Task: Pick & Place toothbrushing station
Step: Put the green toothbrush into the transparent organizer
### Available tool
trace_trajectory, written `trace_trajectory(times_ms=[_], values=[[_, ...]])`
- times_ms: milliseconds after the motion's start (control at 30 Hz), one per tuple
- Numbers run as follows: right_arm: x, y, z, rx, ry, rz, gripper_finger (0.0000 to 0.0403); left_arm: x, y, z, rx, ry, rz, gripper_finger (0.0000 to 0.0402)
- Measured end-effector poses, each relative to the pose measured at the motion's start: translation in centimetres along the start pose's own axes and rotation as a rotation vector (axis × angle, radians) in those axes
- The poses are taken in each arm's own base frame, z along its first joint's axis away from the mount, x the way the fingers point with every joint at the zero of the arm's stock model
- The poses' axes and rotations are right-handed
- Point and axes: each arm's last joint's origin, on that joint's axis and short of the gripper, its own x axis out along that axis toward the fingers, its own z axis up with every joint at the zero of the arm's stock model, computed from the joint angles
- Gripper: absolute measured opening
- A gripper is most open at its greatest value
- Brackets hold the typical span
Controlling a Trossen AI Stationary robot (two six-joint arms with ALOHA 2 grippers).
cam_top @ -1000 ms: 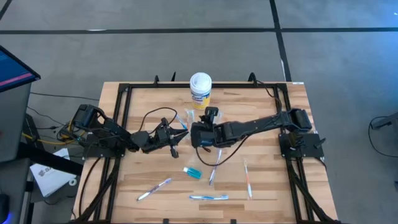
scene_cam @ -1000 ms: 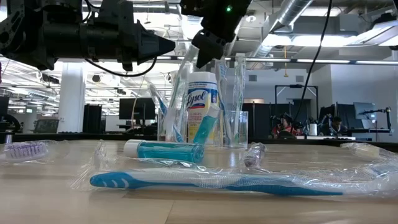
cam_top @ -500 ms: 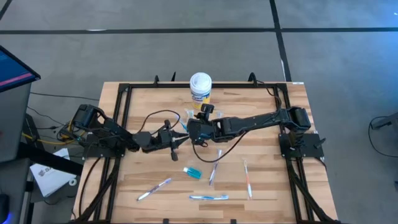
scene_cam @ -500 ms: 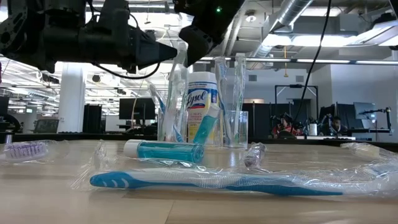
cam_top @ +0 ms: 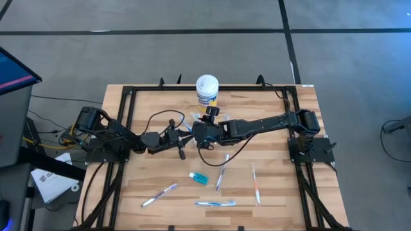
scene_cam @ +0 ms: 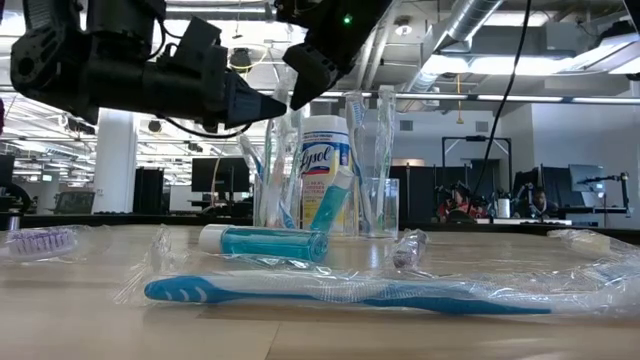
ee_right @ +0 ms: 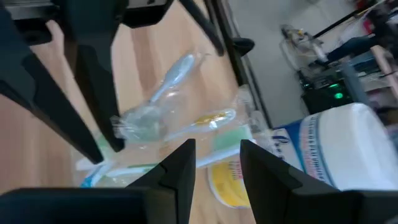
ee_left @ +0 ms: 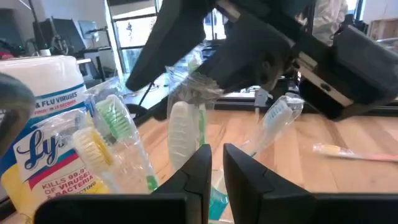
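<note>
Nearest on my counter [cam_top: 276, 192] lies a wrapped blue toothbrush [scene_cam: 340, 292], flat along the front edge. Just behind it a teal tube [scene_cam: 265, 242] lies on its side, and a second tube [scene_cam: 330, 198] leans upright against the cups. Other wrapped brushes are scattered flat on the front half of the counter, among them a pink-and-white one [cam_top: 255, 183] toward my right side.

Farther back, the clear cup [scene_cam: 379, 207] stands with several wrapped brushes upright in it, in front of the yellow Lysol canister [cam_top: 207, 92].

My left claw [cam_top: 186, 136] hovers level just beside those brush heads, its fingers [ee_left: 194, 174] only slightly apart and holding a wrapped brush. My right claw [cam_top: 198, 132] hangs over the same cluster from above; its fingers [ee_right: 181, 164] stand apart, released, with the wrapped brush heads showing between them.
</note>
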Motion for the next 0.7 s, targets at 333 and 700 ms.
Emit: trace_trajectory(times_ms=[333, 700], values=[[-4.7, -0.2, 0.8, -0.017, -0.063, -0.118, 0.0116, 0.0, 0.1, -0.1, 0.000, 0.008, 0.018, 0.0035], [-8.6, 2.2, -0.5, -0.031, -0.034, -0.045, 0.0116, -0.6, -0.2, -0.5, -0.008, 0.032, 0.050, 0.0035]])
